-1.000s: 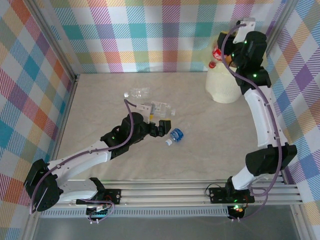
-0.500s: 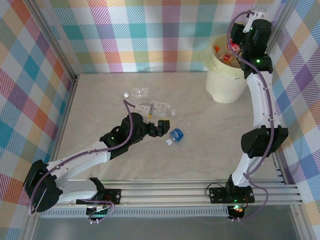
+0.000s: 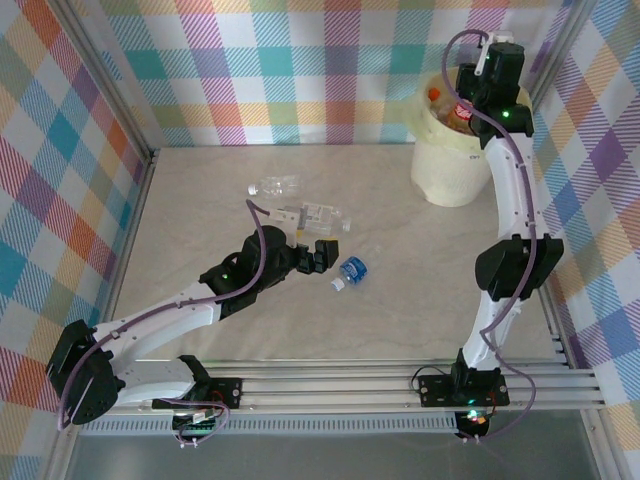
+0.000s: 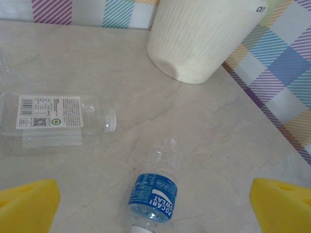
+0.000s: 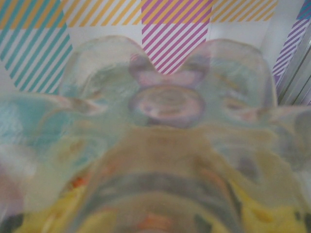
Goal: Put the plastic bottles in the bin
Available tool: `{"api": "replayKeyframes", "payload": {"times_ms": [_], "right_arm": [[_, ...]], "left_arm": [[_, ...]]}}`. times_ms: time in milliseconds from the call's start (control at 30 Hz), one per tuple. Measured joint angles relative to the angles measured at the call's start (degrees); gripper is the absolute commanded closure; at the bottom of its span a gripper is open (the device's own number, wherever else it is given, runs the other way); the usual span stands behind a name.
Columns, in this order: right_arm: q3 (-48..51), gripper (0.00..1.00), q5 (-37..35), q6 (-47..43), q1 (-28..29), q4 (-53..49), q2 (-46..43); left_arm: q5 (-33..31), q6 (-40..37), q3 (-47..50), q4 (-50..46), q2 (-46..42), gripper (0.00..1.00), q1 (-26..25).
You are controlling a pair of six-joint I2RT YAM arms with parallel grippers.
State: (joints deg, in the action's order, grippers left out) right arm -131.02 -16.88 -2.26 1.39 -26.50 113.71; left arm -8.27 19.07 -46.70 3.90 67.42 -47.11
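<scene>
My right gripper (image 3: 464, 108) hangs over the mouth of the bin (image 3: 450, 165), a cream-yellow bucket at the far right, and is shut on a clear plastic bottle with a red label (image 3: 462, 112). That bottle's base (image 5: 165, 97) looms blurred right before the right wrist camera. A blue-labelled bottle (image 3: 352, 267) with a white cap lies on the table just right of my open left gripper (image 3: 320, 255). It lies on its side (image 4: 154, 194) between the yellow pads (image 4: 26, 204), untouched. A clear bottle with a white label (image 4: 53, 119) lies beyond it, and another clear one (image 3: 273, 186) farther left.
An orange cap (image 3: 434, 95) shows among bottles inside the bin. Checked fabric walls (image 3: 300, 70) close the table at the back and both sides, the right one close behind the bin. The bin's ribbed wall (image 4: 204, 39) stands ahead of my left gripper.
My right arm has swung the held bottle from beside the bin's right rim to over its opening, lowering and straightening. The left arm and the table bottles have not moved.
</scene>
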Motion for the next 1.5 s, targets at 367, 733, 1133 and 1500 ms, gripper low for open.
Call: {"api": "replayKeyframes", "payload": {"times_ms": [367,733,1133,1500], "right_arm": [[-12.0,0.47,-1.5,-4.2,-0.2,-8.8,12.4],[-12.9,0.29,5.9,-4.9,-0.3,-14.5,12.7],[-12.8,0.18,17.0,2.8,-0.4,-16.5,9.9],[-12.7,0.36,9.7,5.9,-1.1,-17.9,8.7]], "left_arm": [[-0.4,0.7,0.0,-1.0,0.6,0.00,0.0],[-0.3,1.1,0.0,-1.0,3.0,0.00,0.1],[0.3,2.2,-0.5,-0.9,5.6,0.00,0.2],[0.9,2.6,-1.2,-0.9,6.9,0.00,0.4]]}}
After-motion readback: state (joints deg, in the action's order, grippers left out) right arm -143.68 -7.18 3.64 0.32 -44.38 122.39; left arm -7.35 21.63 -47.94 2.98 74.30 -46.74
